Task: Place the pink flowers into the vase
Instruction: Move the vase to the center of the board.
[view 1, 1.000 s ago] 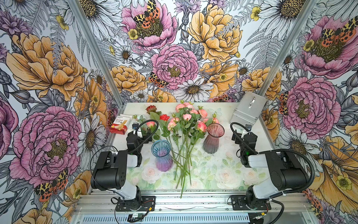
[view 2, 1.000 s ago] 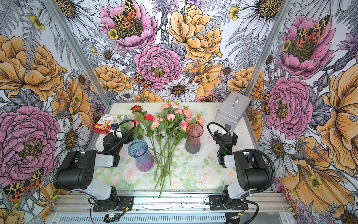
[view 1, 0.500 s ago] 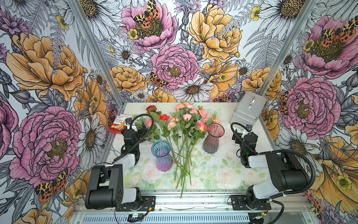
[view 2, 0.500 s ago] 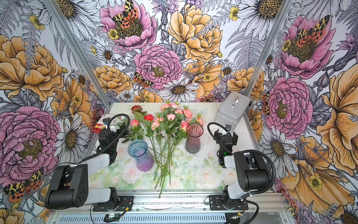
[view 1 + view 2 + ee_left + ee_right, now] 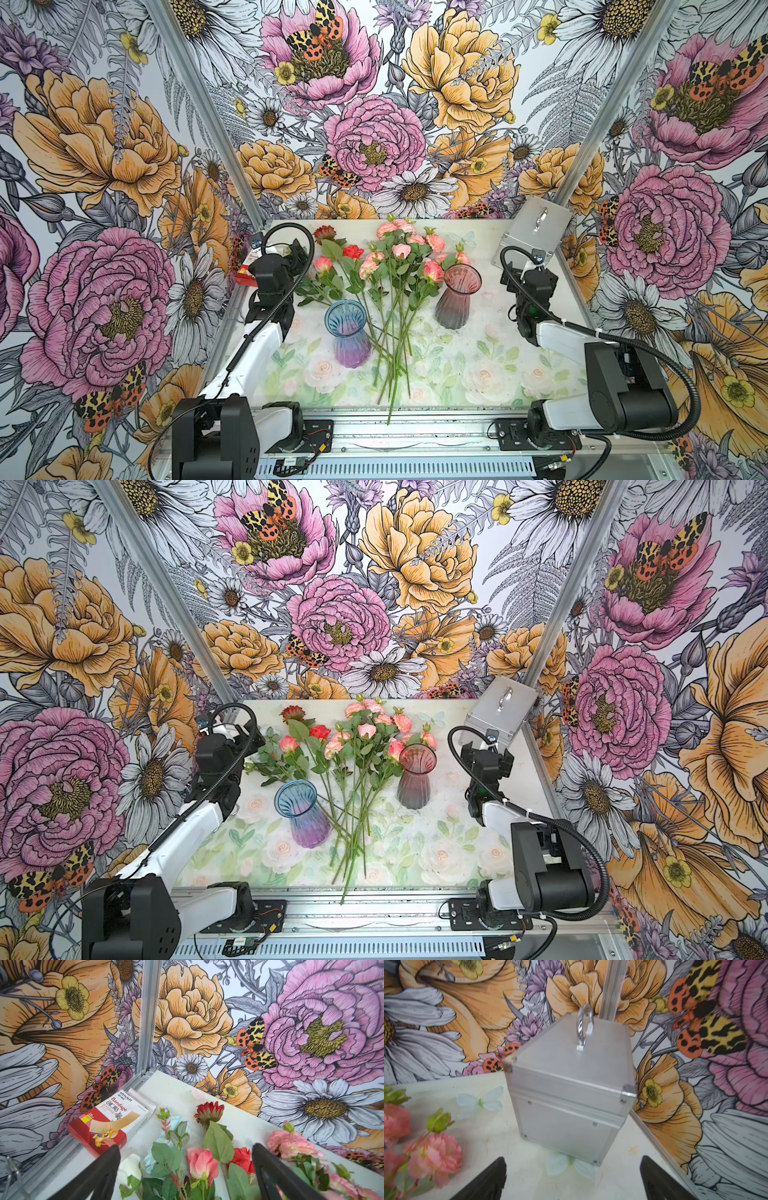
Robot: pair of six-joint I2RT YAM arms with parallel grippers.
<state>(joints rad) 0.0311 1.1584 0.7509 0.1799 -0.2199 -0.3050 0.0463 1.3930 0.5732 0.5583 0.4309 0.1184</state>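
Floral-print walls enclose a white table [image 5: 478,374] printed with pale roses. The pink flowers [image 5: 401,251] lie flat at mid-table in a loose fan, blooms towards the back wall and stems converging towards the front rail. None stands in a vase yet. A blue-to-purple vase [image 5: 347,332] stands upright at the left edge of the stems, and a maroon vase [image 5: 457,297] stands upright at the right, with one bloom touching its rim. Both vases are empty, and which one is meant cannot be told.

A red flower [image 5: 353,251], a dark-red flower [image 5: 325,233] and a white rose [image 5: 129,1164] lie among the leftmost sprays. A bandage box [image 5: 110,1120] and a metal case [image 5: 538,226] sit in the far corners.

Change over the last second: the left arm has unfolded from its base and reached forward. The flowers and both vases have not moved; the right arm has shifted a little. The left gripper [image 5: 186,1147] now hangs above the leftmost blooms with its jaws wide apart and nothing between them. In the wrist view one pink rose [image 5: 201,1164] lies framed between the fingers. The right gripper [image 5: 572,1159] is also spread and empty, and it faces the case.

The reach probably marks the start of the first pick. The neighbouring red and white blooms are close enough to be caught by mistake.
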